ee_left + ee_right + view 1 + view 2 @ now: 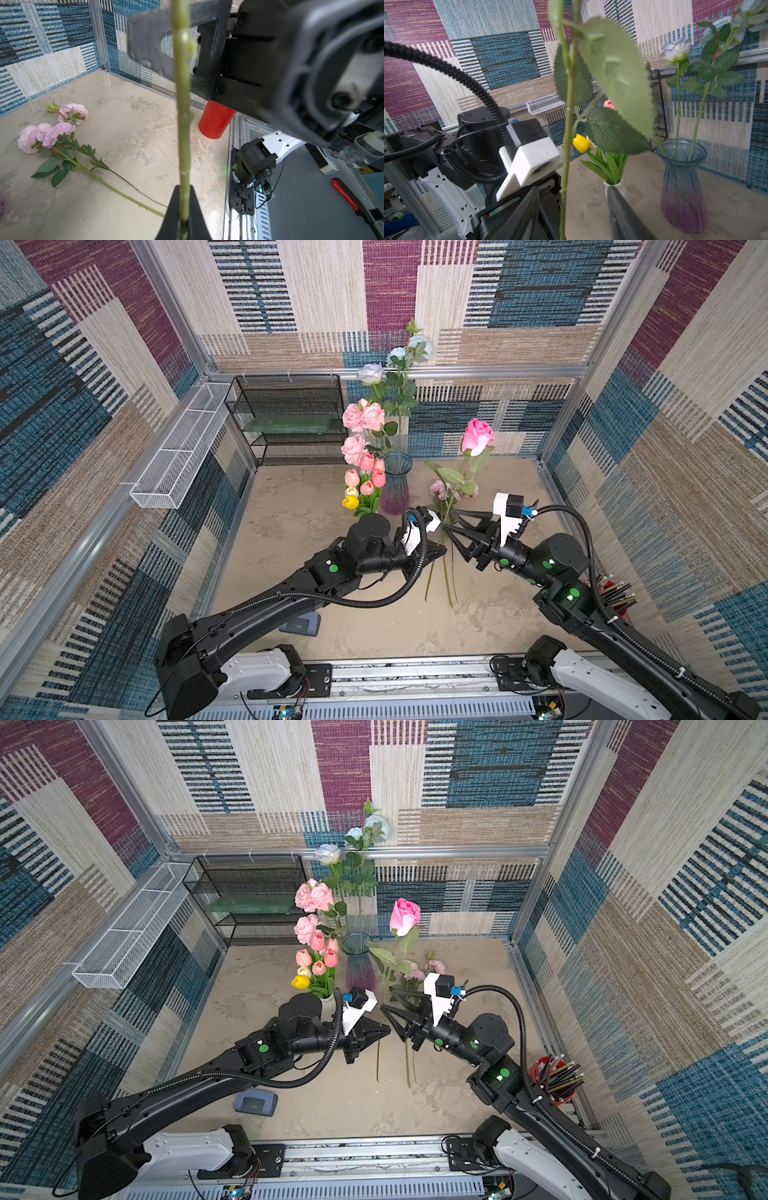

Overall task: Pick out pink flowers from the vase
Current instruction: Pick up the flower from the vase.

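Note:
A hot-pink rose (478,436) (405,916) stands upright above the table, right of the blue-purple glass vase (397,485) (683,187). My left gripper (442,549) (184,191) is shut on its green stem (184,124). My right gripper (448,520) (573,187) is open, its jaws standing either side of the same stem (566,145) just above the left one. Pale-pink peonies (361,416) lean out of the vase beside blue-white roses (677,49). A pale-pink flower spray (41,135) (438,489) lies on the table.
Salmon-pink tulips (368,477) and a yellow one (581,143) stand in a small white vase (328,1002) left of the glass vase. A black mesh shelf (291,418) and white wire basket (183,448) line the back left. A red pencil cup (555,1077) stands right; a small grey device (255,1102) lies front left.

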`<action>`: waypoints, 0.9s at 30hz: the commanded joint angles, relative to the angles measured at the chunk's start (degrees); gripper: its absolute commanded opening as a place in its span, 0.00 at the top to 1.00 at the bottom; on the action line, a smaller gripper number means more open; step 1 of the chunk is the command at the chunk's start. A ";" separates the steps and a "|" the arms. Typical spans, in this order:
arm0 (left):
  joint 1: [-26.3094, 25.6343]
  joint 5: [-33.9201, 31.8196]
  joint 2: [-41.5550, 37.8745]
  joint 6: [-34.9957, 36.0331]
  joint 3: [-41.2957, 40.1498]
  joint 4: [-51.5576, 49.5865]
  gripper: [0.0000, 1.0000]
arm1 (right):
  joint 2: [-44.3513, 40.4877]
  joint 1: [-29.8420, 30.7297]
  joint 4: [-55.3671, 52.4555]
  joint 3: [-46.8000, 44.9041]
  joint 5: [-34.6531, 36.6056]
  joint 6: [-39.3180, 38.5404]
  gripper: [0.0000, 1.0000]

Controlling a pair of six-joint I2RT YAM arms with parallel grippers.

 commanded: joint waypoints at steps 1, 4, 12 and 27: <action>0.67 -0.20 -1.02 -1.93 0.94 1.14 1.00 | -3.36 0.03 -0.54 -1.94 0.95 -2.65 0.42; 1.58 0.73 -2.22 -3.36 1.07 1.47 1.00 | -7.19 1.01 -2.23 -4.54 0.57 -5.92 0.41; 2.25 3.40 -3.45 -6.94 2.12 2.24 1.00 | -11.97 3.05 -1.24 -12.75 -1.88 -8.58 0.41; 2.24 1.55 -3.55 -13.29 1.57 2.65 1.00 | 3.52 8.69 2.08 -8.10 2.23 -8.73 0.65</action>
